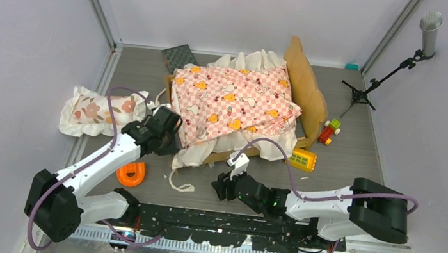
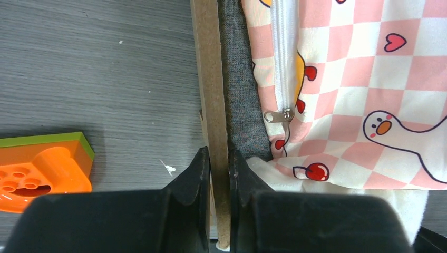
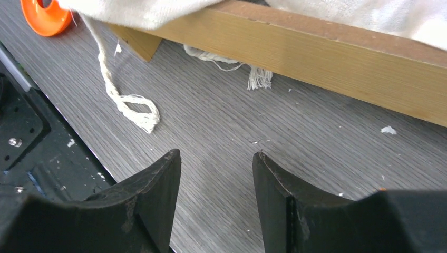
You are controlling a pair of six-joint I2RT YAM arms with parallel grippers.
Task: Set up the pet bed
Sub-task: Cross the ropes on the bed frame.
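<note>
Blanketing the pet bed (image 1: 306,91): checkered sheet (image 1: 230,105).

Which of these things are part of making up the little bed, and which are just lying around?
For the job: pet bed, gripped at its side rail by the left claw; checkered sheet; floral pillow.
Just lying about: orange toy, yellow block, red toy car.

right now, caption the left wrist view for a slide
Left tool clamped on the pet bed rail, checkered sheet alongside.
</note>
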